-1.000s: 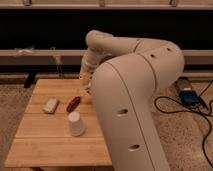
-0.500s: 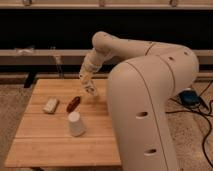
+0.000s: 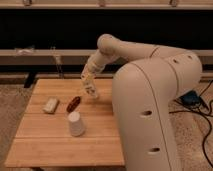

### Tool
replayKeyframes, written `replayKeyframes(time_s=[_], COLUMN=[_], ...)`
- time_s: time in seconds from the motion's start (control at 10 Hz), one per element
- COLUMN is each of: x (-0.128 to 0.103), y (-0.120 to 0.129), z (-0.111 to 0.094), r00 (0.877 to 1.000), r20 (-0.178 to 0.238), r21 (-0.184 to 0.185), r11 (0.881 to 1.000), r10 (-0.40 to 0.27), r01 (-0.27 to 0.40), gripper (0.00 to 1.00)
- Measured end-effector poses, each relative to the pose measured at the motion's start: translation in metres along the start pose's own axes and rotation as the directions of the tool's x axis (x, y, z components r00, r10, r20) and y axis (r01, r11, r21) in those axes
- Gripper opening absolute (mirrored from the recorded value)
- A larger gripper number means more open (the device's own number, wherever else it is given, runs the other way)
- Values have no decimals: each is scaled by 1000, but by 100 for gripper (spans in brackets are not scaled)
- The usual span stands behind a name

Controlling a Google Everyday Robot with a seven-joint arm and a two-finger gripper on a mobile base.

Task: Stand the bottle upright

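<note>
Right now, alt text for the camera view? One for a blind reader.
A white robot arm reaches over a wooden table, its claw shut and hovering just right of a dark red oblong object. A small whitish bottle lies on its side at the table's left, and a white cup stands in front of the red object.

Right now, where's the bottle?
Bottle lies flat at the table's left, left of the red thing; gripper hangs right of both.
</note>
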Motion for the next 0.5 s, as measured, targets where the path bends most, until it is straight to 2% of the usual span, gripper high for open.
replayKeyframes(time_s=[0.5], x=[14], y=[-3], z=[-5], r00=[995], r20=[72], r21=[24], r11=[997], r10=[74], r01=[-76], gripper=[0])
